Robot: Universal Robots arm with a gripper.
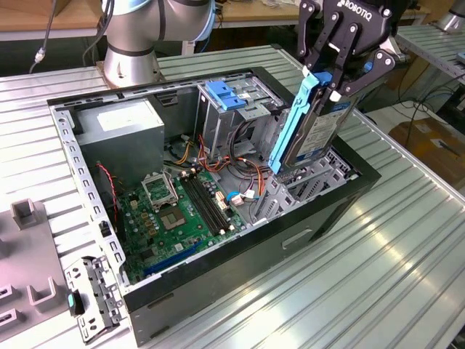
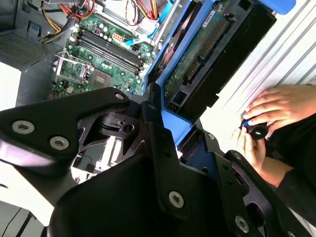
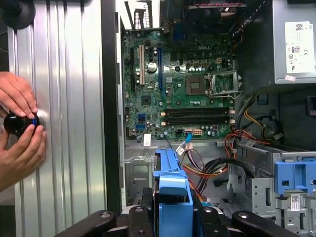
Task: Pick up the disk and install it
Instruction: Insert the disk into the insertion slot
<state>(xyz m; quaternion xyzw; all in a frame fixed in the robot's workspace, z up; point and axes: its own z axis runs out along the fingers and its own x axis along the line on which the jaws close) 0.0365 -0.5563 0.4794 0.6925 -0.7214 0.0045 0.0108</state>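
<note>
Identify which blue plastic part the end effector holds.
The disk, blue-railed, clamped in the end effector; the blue latch sits untouched atop the grey cage.

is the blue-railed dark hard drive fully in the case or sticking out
Sticking out: held by the gripper, the disk stands steeply tilted, only its lower end inside the black computer case.

Here are one disk [image 1: 309,131], one open computer case [image 1: 290,234], one motherboard [image 1: 174,218] and one power supply [image 1: 120,127]; also two hands of a person [image 3: 19,155] and one black knob [image 3: 15,123].
</note>
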